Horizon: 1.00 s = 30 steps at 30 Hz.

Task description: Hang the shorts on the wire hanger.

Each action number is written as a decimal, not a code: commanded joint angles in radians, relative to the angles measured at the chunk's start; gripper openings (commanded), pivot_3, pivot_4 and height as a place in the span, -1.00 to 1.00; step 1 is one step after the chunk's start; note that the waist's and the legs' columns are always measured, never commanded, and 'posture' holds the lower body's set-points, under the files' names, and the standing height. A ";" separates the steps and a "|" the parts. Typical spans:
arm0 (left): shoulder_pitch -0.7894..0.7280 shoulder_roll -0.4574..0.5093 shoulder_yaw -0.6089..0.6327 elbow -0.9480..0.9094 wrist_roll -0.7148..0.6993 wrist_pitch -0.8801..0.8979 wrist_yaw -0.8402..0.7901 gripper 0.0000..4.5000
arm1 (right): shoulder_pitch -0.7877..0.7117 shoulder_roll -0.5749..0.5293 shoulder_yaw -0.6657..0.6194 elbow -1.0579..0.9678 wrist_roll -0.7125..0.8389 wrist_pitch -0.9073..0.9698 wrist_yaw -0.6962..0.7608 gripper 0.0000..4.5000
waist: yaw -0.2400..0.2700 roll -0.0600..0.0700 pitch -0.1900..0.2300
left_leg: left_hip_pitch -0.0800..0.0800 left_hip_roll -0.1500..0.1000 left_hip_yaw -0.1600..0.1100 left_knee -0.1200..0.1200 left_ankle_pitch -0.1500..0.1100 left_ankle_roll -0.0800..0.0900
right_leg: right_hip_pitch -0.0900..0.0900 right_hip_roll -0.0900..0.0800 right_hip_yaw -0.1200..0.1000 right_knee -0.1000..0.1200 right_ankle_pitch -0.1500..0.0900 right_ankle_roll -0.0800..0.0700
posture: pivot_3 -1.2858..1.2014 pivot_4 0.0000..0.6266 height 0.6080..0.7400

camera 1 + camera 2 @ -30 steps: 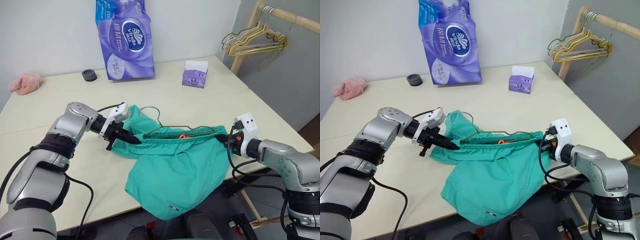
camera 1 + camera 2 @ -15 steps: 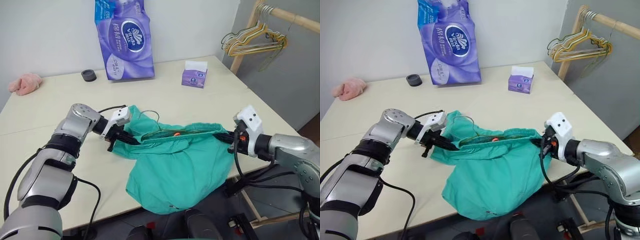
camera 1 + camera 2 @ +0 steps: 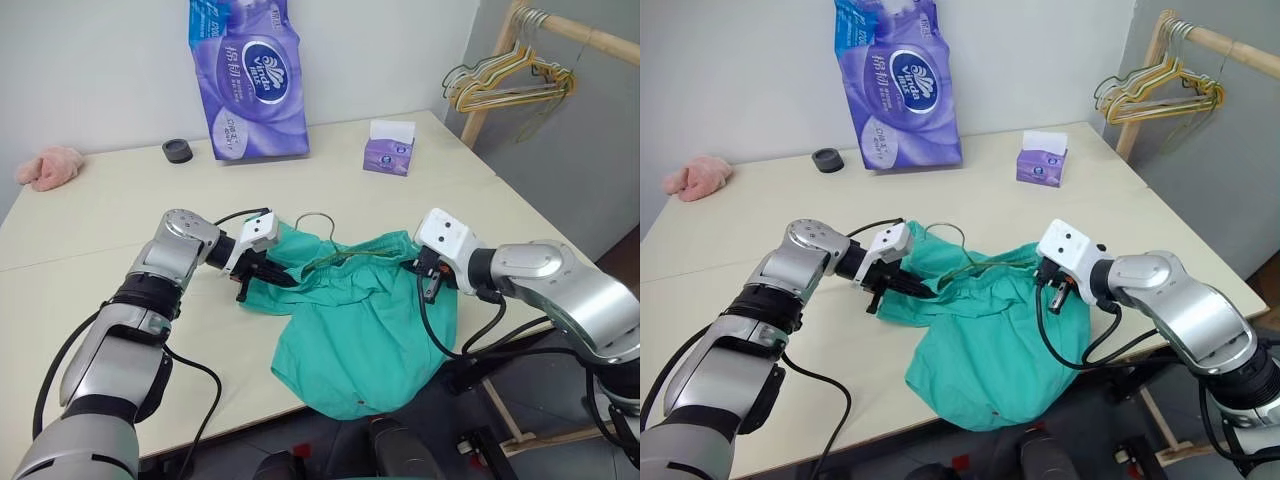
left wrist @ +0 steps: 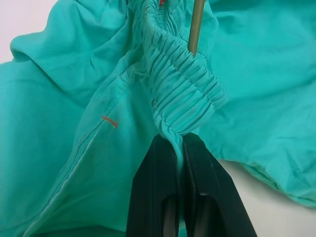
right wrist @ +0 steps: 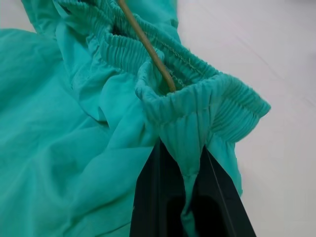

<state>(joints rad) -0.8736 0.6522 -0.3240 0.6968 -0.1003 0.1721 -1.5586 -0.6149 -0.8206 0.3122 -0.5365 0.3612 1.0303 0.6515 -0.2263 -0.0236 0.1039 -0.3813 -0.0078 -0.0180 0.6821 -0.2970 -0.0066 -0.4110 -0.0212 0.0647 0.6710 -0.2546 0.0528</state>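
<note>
The teal shorts (image 3: 360, 320) lie bunched at the table's front edge, one leg hanging over it. The thin wire hanger (image 3: 315, 222) lies inside the waistband, its hook sticking out on the far side. My left gripper (image 3: 270, 280) is shut on the waistband's left end; in the left wrist view the gathered elastic sits pinched in the gripper (image 4: 178, 140), with the wire hanger (image 4: 196, 24) just past it. My right gripper (image 3: 425, 285) is shut on the waistband's right end, where the wire hanger (image 5: 145, 47) runs out of the cloth above the gripper (image 5: 181, 148).
A tall purple tissue pack (image 3: 250, 75), a black round cap (image 3: 178, 150) and a small tissue box (image 3: 388, 150) stand at the table's far side. A pink cloth lump (image 3: 48, 165) lies far left. A wooden rack with several hangers (image 3: 510, 85) stands beyond the right edge.
My right gripper has swung left and up with its end of the waistband, rolling as it went. The stretched waistband has gone slack and the shorts have bunched narrower. The left gripper barely moved.
</note>
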 commanded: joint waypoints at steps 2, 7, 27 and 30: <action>0.024 -0.027 -0.004 -0.056 0.023 -0.023 -0.001 -1.00 | -0.043 -0.024 0.029 -0.024 -0.054 -0.094 0.063 -0.68 | 0.000 0.000 0.000 | 0.000 0.000 0.000 0.000 0.000 0.000 | 0.000 0.000 0.000 0.000 0.000 0.000 | -0.20 -0.73 1.00; 0.042 -0.035 0.007 -0.079 0.034 -0.029 0.001 -1.00 | -0.042 -0.051 0.030 -0.049 -0.093 -0.117 0.096 0.06 | -0.001 0.001 0.000 | 0.000 0.000 0.000 0.000 0.000 0.000 | 0.000 0.000 0.000 0.000 0.000 0.000 | -0.20 -0.74 1.00; 0.057 -0.063 0.034 -0.065 0.046 -0.076 0.021 -1.00 | 0.121 -0.155 -0.073 0.050 -0.063 -0.071 0.203 0.50 | 0.001 0.003 -0.002 | 0.001 -0.001 0.001 0.000 0.000 0.000 | 0.001 -0.001 0.000 -0.001 0.000 0.000 | -0.20 -0.78 1.00; 0.056 -0.063 0.036 -0.056 0.048 -0.084 0.024 -1.00 | 0.114 -0.125 -0.055 0.099 -0.065 -0.071 0.211 0.50 | 0.000 0.003 -0.002 | 0.001 0.000 0.001 0.000 0.000 0.000 | 0.001 -0.001 0.001 0.000 0.000 0.000 | -0.20 -0.78 1.00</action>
<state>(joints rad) -0.8215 0.5950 -0.2936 0.6314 -0.0575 0.0983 -1.5384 -0.4876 -0.9490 0.2585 -0.4526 0.2976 0.9672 0.8522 -0.2262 -0.0203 0.1018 -0.3804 -0.0082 -0.0175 0.6821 -0.2970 -0.0067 -0.4101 -0.0220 0.0651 0.6708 -0.2545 0.0528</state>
